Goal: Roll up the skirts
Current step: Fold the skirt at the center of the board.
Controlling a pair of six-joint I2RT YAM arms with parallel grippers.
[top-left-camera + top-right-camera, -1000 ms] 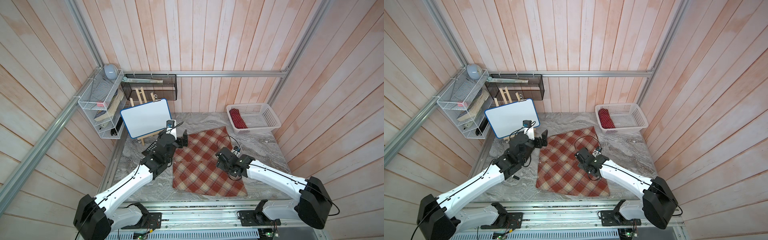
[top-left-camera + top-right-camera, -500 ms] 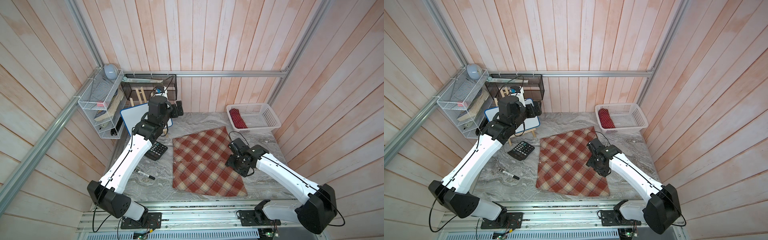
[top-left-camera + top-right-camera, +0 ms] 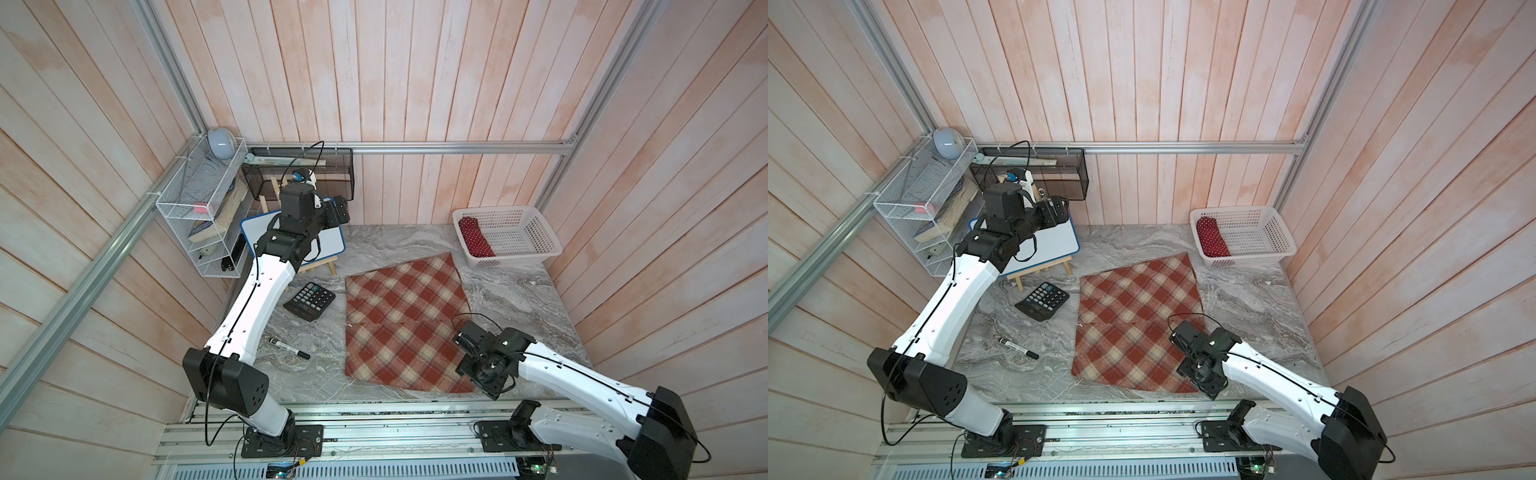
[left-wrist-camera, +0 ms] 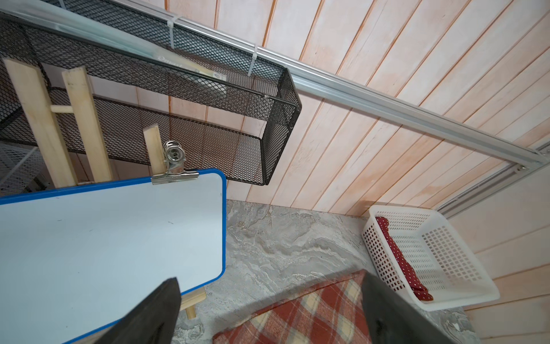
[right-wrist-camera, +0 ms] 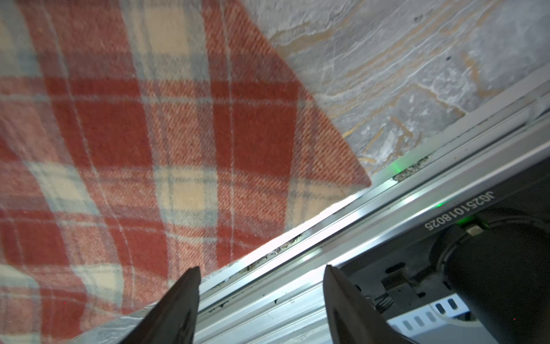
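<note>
One plaid skirt [image 3: 405,324] [image 3: 1136,326] of rust-red and cream lies flat on the marble table in both top views. My left gripper [image 3: 340,210] [image 3: 1059,210] hangs high at the back left, over the whiteboard, open and empty. In the left wrist view it [image 4: 268,300] frames the skirt's far edge [image 4: 300,315] well below. My right gripper [image 3: 482,380] [image 3: 1200,380] is low at the skirt's near right corner. In the right wrist view the skirt [image 5: 148,134] fills the left of the frame, and the open gripper [image 5: 262,286] has nothing between its fingers.
A white basket [image 3: 519,257] at the back right holds a red dotted cloth roll [image 3: 476,237]. A black calculator [image 3: 309,300] and a marker [image 3: 289,348] lie left of the skirt. The whiteboard [image 4: 104,238] on its easel, a black mesh tray [image 4: 208,119] and a wire shelf [image 3: 199,216] crowd the back left. The front rail [image 5: 327,238] runs right by the skirt's corner.
The left arm rose from above the skirt's far left corner and swung back over the whiteboard, uncovering the calculator and marker. The right arm slid from the skirt's right edge to its near right corner.
</note>
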